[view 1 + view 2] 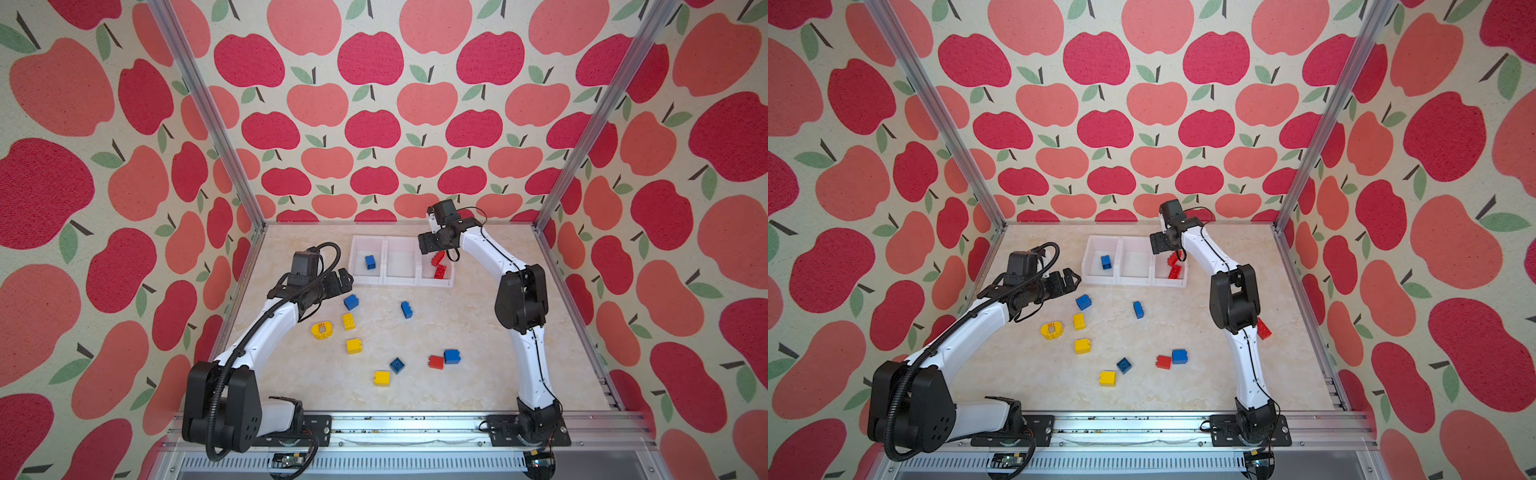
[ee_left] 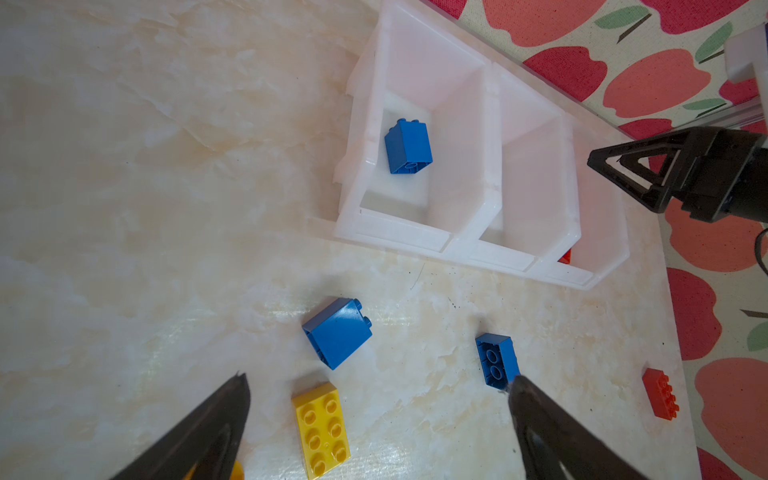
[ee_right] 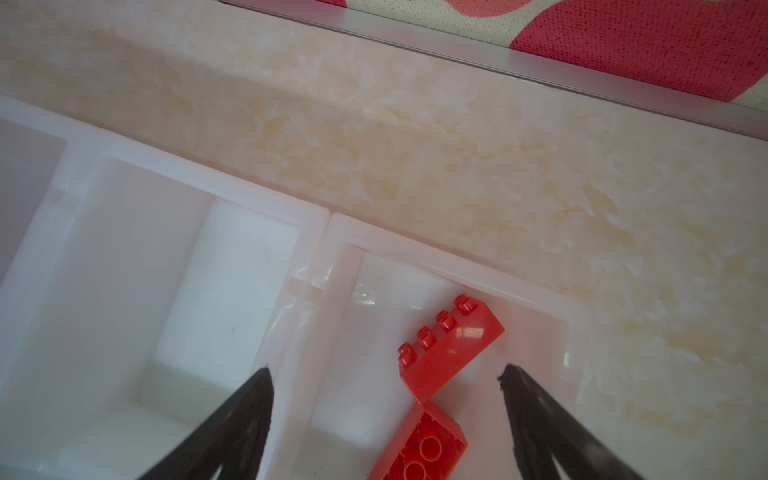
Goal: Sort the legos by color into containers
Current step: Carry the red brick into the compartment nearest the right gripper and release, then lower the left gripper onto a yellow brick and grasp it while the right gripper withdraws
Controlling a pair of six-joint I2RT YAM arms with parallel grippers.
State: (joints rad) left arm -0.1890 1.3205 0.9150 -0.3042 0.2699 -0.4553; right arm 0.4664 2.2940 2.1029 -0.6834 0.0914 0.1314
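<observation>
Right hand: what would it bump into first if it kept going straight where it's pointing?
Most likely the red sloped plastic brick lying in the white translucent plastic end bin. The right hand, open, points down into that bin, and the brick sits right ahead of it, though depth is hard to judge.

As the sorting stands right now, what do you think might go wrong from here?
A stray red brick lies beside the right arm, partly hidden by it in a top view, so it could be missed or swept away. The front red brick appears to touch a blue brick; grabbing one may drag the other.
</observation>
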